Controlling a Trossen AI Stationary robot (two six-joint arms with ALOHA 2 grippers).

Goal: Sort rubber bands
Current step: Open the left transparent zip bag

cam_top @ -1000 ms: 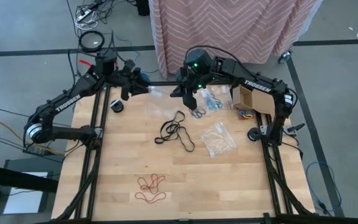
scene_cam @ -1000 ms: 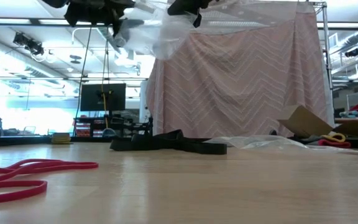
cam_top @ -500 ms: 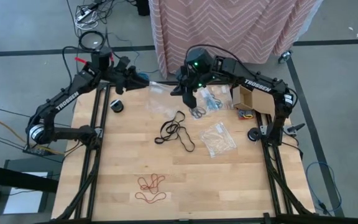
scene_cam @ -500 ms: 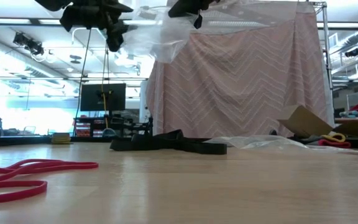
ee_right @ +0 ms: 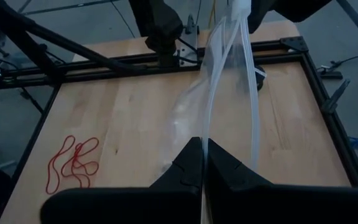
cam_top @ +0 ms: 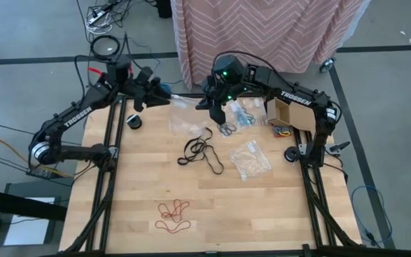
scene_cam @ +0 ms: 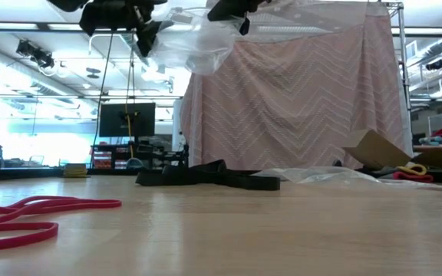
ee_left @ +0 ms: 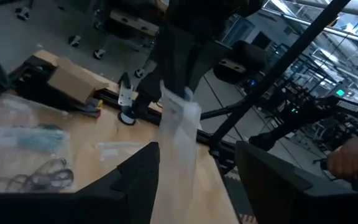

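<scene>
The left gripper (cam_top: pixel 160 91), jaws wide around the clear plastic bag (cam_top: pixel 184 101), stays almost still near the right gripper (cam_top: pixel 214 107) (clamped on the bag); the black rubber bands (cam_top: pixel 202 150) lie unmoved mid-table.

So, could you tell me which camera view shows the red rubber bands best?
The high view: the whole cluster of thin red rubber bands lies unobstructed on the wooden table. The right wrist view shows them off to one side, the low view only edge-on loops, the left wrist view none.
</scene>
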